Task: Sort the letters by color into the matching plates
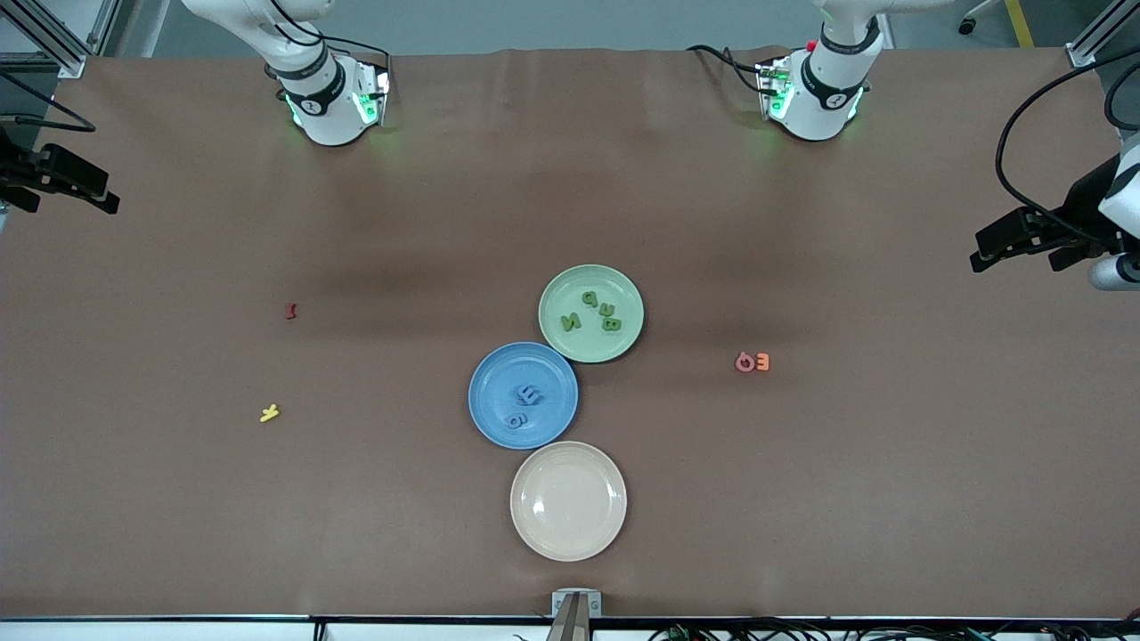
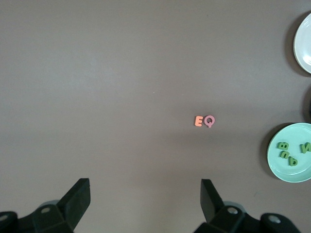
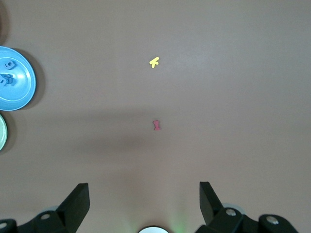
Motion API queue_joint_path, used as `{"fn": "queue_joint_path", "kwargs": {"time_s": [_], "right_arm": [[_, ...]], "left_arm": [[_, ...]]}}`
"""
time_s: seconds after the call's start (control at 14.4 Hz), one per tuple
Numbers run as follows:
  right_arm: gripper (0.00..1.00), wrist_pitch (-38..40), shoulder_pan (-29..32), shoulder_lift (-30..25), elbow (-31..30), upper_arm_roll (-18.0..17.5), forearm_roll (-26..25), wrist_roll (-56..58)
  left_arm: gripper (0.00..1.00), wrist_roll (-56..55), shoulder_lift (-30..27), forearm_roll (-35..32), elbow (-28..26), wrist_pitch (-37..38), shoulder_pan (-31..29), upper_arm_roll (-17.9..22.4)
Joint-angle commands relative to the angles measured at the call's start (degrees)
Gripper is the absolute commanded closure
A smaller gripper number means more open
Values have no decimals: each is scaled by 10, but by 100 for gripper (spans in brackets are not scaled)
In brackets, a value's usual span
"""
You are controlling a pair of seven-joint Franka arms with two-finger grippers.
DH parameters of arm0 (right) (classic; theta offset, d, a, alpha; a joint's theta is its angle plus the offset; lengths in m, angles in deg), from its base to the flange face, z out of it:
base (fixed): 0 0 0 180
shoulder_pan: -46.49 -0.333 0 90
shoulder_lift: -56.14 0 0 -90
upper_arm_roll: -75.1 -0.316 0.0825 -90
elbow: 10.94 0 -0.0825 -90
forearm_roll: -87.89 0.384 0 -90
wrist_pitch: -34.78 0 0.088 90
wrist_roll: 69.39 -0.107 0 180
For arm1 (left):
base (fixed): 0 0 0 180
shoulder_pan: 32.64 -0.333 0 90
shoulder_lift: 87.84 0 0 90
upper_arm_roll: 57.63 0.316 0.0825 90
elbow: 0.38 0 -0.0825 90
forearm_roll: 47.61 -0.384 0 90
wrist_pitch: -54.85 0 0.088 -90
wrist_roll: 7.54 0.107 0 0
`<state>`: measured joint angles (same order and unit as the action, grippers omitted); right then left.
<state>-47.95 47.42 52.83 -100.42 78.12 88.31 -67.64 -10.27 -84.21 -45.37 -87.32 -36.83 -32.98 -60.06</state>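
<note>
The right gripper (image 3: pixel 144 200) is held high at the right arm's end of the table, fingers spread, nothing held. A red letter (image 1: pixel 289 311) and a yellow letter (image 1: pixel 269 413) lie apart there. At mid-table, the blue plate (image 1: pixel 499 418) holds blue letters (image 1: pixel 523 405); touching it, farther from the camera, the green plate (image 1: pixel 561 289) holds four green letters (image 1: pixel 592 312). A cream plate (image 1: pixel 568 501) lies nearest the camera. Pink and orange letters (image 1: pixel 753 361) touch. The left gripper (image 2: pixel 146 200) waits likewise spread, empty.

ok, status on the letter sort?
Left claw open, parked at its table end. Right claw open, parked likewise. Green letters in green plate; blue letters in blue plate. Nothing blocking.
</note>
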Motion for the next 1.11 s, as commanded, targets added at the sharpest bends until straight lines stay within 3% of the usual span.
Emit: {"fn": "queue_joint_path", "kwargs": {"time_s": [0.0,0.21,0.49,1.04], "right_arm": [[0,-3,0,-13,-13,1,6,3],[0,-2,1,-13,-13,2,6,3],[0,-2,0,-13,-13,1,6,4],[0,-2,1,-13,-13,2,6,4]], "left_arm": [[0,0,-1,5,7,7,-4,-3],[0,-3,-5,3,-1,6,-3,-3],[0,-3,-77,3,-112,-68,-2,-4],[0,1,-68,-15,-77,-60,0,-3]]}}
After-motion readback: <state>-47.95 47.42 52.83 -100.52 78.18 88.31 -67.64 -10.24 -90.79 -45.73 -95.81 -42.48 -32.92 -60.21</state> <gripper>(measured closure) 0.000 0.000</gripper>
